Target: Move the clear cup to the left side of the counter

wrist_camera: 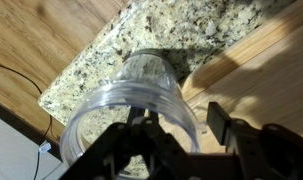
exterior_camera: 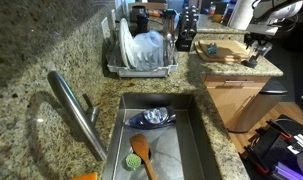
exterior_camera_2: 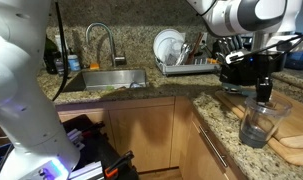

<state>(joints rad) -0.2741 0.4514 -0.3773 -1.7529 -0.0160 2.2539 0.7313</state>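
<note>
Gripper [exterior_camera_2: 259, 97] over clear cup [exterior_camera_2: 259, 124], one finger inside the rim and one outside, likely for a wall pinch | jaws part-closed, cannot tell if pinching | cup upright at the speckled granite counter [exterior_camera_2: 209, 101] edge, touching the wooden cutting board [exterior_camera_2: 291, 148] | thin, smooth, transparent, cylindrical.

Colour rundown: the speckled granite counter [exterior_camera: 31, 40] is tan and brown with dark flecks all over. The small see-through plastic cup [exterior_camera_2: 259, 125] is colourless with maybe a faint blue tint. The robot's gripper [exterior_camera_2: 262, 97] is black and the chunky robot arm [exterior_camera_2: 241, 15] is white. The flat wooden cutting board [wrist_camera: 266, 75] is pale honey with fine grain lines. The rectangular steel sink [exterior_camera: 186, 145] is dull grey, the round plates [exterior_camera: 126, 45] are white, and the wooden spatula [exterior_camera: 141, 152] is orange-brown.
</note>
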